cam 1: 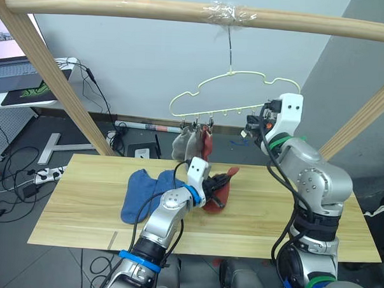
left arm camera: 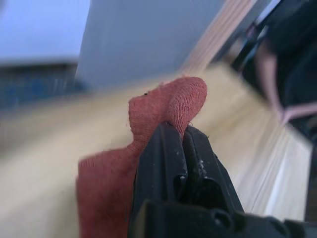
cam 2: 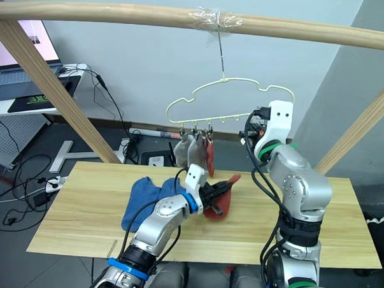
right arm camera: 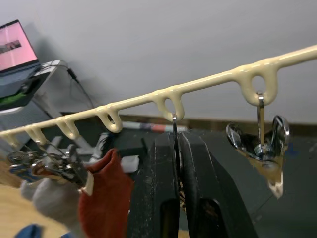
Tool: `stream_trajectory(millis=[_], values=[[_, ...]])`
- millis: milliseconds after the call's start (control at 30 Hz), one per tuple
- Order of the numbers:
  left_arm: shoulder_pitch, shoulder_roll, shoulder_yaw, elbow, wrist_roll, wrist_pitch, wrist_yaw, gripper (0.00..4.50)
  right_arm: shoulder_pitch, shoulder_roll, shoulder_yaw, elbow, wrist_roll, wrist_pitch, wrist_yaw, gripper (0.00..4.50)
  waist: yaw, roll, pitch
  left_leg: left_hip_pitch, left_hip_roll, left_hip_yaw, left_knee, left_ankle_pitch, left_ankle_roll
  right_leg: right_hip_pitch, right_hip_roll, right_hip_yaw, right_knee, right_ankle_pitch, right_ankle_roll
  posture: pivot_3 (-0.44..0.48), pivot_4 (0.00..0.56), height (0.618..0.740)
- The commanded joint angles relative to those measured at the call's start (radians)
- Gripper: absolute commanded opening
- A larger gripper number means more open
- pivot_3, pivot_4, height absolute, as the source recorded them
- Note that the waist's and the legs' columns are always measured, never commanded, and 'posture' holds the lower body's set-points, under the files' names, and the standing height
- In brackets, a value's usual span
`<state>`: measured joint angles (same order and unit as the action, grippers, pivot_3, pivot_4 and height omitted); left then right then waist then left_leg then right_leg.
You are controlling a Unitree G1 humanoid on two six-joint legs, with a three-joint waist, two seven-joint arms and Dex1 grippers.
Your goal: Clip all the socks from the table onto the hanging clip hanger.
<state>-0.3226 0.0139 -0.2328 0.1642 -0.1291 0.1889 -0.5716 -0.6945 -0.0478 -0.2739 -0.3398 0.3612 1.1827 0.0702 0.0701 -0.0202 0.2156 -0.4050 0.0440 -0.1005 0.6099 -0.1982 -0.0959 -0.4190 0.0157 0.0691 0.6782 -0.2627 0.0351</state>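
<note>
1. The wire hanger [cam 1: 232, 95] hangs by its hook from the wooden beam [cam 1: 185, 13] above the tabletop [cam 1: 272, 211].
2. Three socks already hang from clips at the hanger's left end: two light grey ones [cam 1: 185, 144] and one rust red one [cam 1: 206, 143], bunched close together.
3. The left end effector [cam 1: 223, 181] is pinched tight on the second red sock [cam 1: 220, 195], holding a fold of fabric near its edge; that sock is lifted off the tabletop, near the middle.
4. The blue socks [cam 1: 142, 193] lie in a heap on the tabletop just to the left of the left arm, not yet touched by either end effector.
5. The right end effector [right arm camera: 176, 148] is raised at the hanger's lower bar, its fingers closed narrowly around the thin wire of one clip, with an empty metal clip [right arm camera: 262, 148] hanging beside it.
6. By my count the task is about half done: three socks are clipped, and the red one and the blue ones remain, with empty clips left toward the hanger's right side.
</note>
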Motion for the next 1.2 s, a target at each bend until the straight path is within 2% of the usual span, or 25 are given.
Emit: stream_trajectory(millis=[33,200,367,1200], values=[[-0.023,-0.039,0.007,-0.081,-0.017,-0.027,0.042,0.02,-0.064,0.027,-0.110,-0.005,0.065,0.161,-0.032,0.00,0.000,0.000,0.000,0.000,0.000,0.000,0.000,0.000,0.000,0.000,0.000,0.000,0.000,0.000,0.000,0.215,0.201,0.740],[-0.054,-0.077,0.007,-0.088,-0.004,-0.076,0.094,0.02,-0.149,0.072,-0.199,0.005,0.079,0.283,-0.071,0.00,0.000,0.000,0.000,-0.002,0.000,-0.001,0.000,0.000,0.000,-0.001,0.000,-0.001,0.000,0.000,0.000,0.214,0.200,0.740],[-0.063,-0.090,0.003,-0.099,0.011,-0.128,0.133,0.02,-0.178,0.080,-0.229,0.011,0.074,0.330,-0.083,0.00,-0.002,0.001,0.001,-0.003,0.000,-0.001,-0.001,0.000,0.000,-0.002,0.000,-0.001,-0.002,0.000,0.000,0.212,0.211,0.740],[-0.023,-0.070,-0.024,-0.132,0.084,-0.245,0.183,0.02,-0.221,0.061,-0.271,0.054,0.044,0.355,-0.098,0.00,-0.005,0.002,0.001,-0.007,0.000,-0.004,-0.001,0.000,0.000,-0.003,0.000,-0.004,-0.007,0.000,0.000,0.203,0.221,0.740]])
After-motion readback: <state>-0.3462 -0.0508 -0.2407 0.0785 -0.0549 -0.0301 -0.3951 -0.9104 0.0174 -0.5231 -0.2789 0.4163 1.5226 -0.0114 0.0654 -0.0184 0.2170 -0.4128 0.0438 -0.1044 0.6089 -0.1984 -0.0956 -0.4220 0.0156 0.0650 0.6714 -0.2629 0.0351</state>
